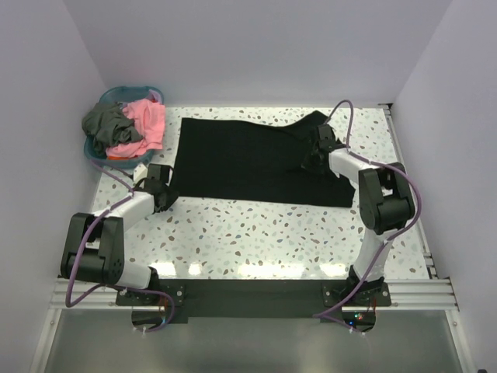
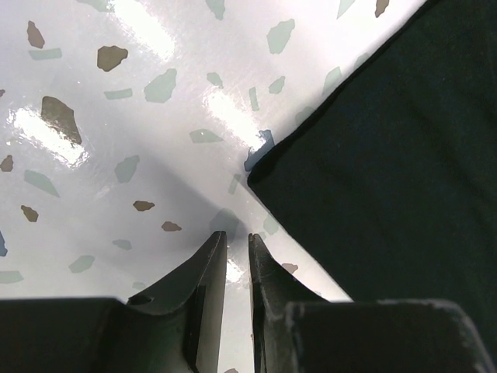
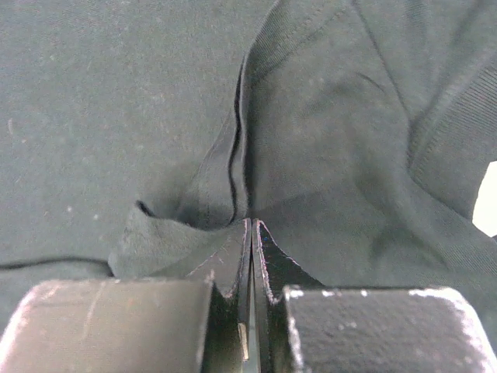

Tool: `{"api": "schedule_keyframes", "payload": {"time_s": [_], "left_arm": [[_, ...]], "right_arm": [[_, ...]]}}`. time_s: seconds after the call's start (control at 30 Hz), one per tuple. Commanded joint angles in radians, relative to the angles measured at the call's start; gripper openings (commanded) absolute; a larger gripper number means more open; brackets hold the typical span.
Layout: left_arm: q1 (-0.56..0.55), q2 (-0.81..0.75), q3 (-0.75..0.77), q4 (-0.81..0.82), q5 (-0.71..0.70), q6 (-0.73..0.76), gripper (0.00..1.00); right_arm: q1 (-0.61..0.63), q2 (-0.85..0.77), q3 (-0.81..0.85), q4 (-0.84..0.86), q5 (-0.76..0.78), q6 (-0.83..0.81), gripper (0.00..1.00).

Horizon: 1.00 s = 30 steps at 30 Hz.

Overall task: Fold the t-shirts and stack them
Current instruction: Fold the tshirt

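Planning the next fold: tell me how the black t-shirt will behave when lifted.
Likely floppy: the black t-shirt bunches into a soft ridge at the right gripper. Probably light: thin cloth lying flat. May slide easily on the glossy table.
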Motion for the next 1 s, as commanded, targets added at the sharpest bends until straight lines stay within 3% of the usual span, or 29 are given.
{"api": "schedule_keyframes", "payload": {"time_s": [0.0, 0.43, 0.63, 0.77, 0.87, 0.97], "left_arm": [[0.011, -0.031, -0.013, -0.007, -0.005, 0.018, 0.22], [0.013, -0.034, -0.015, -0.007, -0.005, 0.020, 0.22], [0.016, -0.038, -0.018, 0.004, 0.007, 0.027, 0.26], [0.018, -0.066, -0.036, 0.040, 0.040, 0.039, 0.41], [0.018, -0.119, -0.061, 0.063, 0.052, 0.040, 0.53], [0.018, -0.165, -0.081, 0.067, 0.057, 0.040, 0.57]], "right_arm": [[0.006, 0.034, 0.075, 0.013, 0.003, -0.014, 0.00], [0.006, 0.177, 0.255, 0.009, -0.043, -0.002, 0.03], [0.006, 0.223, 0.300, 0.013, -0.075, -0.026, 0.25], [0.006, 0.185, 0.329, -0.040, -0.040, -0.057, 0.36], [0.003, 0.096, 0.314, -0.095, 0.022, -0.075, 0.52], [-0.007, -0.019, 0.251, -0.141, 0.060, -0.065, 0.62]]}}
